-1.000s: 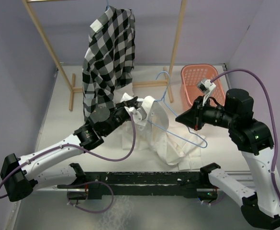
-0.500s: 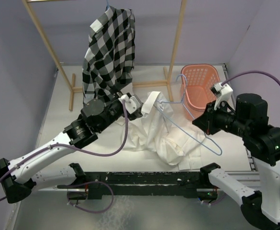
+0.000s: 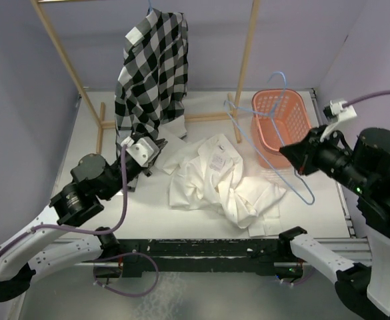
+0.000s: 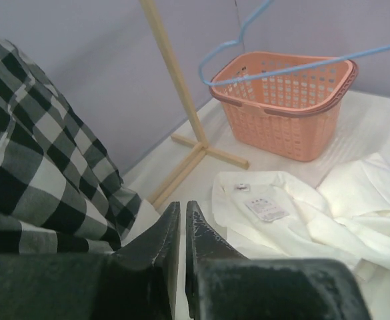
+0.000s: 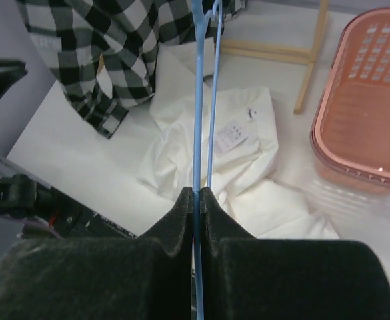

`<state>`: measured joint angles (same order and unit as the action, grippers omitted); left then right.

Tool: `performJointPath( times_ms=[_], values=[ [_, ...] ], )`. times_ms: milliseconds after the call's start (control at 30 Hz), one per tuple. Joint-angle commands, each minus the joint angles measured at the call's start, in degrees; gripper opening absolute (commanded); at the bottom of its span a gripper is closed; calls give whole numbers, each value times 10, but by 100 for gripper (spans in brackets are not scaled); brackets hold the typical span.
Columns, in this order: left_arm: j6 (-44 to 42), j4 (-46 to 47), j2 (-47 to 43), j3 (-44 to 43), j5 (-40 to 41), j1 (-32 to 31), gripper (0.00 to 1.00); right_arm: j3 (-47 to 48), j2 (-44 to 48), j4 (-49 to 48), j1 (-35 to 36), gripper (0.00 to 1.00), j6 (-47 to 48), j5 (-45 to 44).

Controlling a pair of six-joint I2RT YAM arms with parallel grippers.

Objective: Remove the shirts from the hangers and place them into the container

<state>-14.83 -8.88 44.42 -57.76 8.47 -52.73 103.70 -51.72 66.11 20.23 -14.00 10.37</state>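
Okay, right claw (image 5: 196, 200) is pinched tight on the bare blue hanger (image 5: 197, 120), holding it up beside the basket (image 4: 281, 133). Left claw (image 4: 183, 210) is nearly closed on nothing. White shirt (image 3: 211, 180) lies crumpled on the table left of the basket. It looks soft, light and floppy, so I'd grab a thick bunched fold. Plaid shirt (image 3: 151, 73) hangs farther left, behind.

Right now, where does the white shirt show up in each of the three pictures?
Top view: the white shirt lies crumpled at mid-table, between the two arms.
Left wrist view: lower right, flat on the table.
Right wrist view: centre, behind the blue hanger.
Shared landmark: the pink basket, seen upper right of the shirt, beyond it, and at the right edge.
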Motion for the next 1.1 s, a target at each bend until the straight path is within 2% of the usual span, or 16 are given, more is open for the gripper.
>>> performJointPath(
  times_ms=[0, 33, 100, 200, 300, 400, 467, 567, 833, 1067],
  values=[
    [42, -54, -22, 13, 33, 1, 10, -11, -102, -181, -1, 0, -18, -62],
    [45, -65, -26, 16, 43, 1, 13, -16, -118, -221, -1, 0, -13, -62],
    [53, -79, -35, 27, 51, 1, 28, -23, -149, -297, -1, 0, -10, -64],
    [63, -76, -54, 59, 47, 1, 47, 26, -213, -353, -1, 0, -7, -62],
    [66, -79, -62, 71, 33, 1, 50, 125, -298, -357, 4, 0, 4, -63],
    [74, -83, -63, 68, 20, 1, 61, 230, -377, -345, 20, 0, 30, -91],
    [72, -85, -66, 70, 20, 1, 68, 247, -402, -360, 42, 0, 56, -132],
    [72, -86, -73, 76, 23, 1, 68, 246, -416, -388, 75, 0, 105, -193],
    [72, -85, -65, 79, 28, 1, 68, 230, -404, -433, 88, 0, 117, -228],
    [69, -90, -61, 78, 22, 1, 65, 281, -454, -457, 87, 0, 162, -275]
  ],
)
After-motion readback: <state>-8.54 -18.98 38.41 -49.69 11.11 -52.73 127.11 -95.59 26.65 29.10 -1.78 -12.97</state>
